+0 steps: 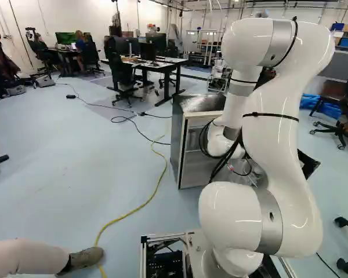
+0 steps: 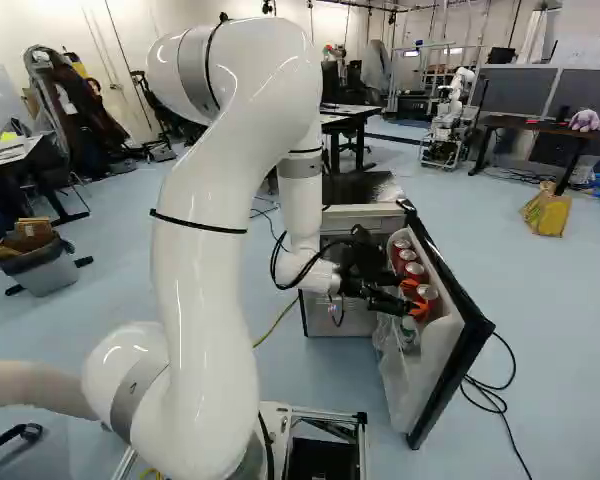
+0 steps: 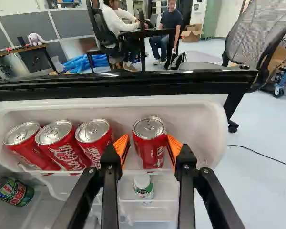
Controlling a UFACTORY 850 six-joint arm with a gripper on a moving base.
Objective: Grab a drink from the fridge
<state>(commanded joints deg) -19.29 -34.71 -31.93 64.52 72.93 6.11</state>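
Observation:
In the right base view the gripper (image 2: 415, 300) reaches into the door shelf of the opened fridge (image 2: 350, 215). Seen from the wrist, the gripper (image 3: 147, 145) has its orange-padded fingers on either side of a red can (image 3: 150, 145); a narrow gap shows beside one pad, so the fingers stand open around it. Three more red cans (image 3: 22, 140) (image 3: 62, 143) (image 3: 94, 138) lean in the same white door shelf (image 3: 195, 119), off to one side. Under the gripped area's level, a small white-capped bottle (image 3: 143, 186) stands in a lower shelf.
A dark green can (image 3: 12, 191) lies lower inside the fridge. The fridge door's black edge (image 3: 133, 82) runs just beyond the cans. Black cables (image 2: 490, 395) lie on the floor beside the door, a yellow cable (image 1: 156, 185) by the fridge. Another robot (image 2: 448, 120) stands farther back.

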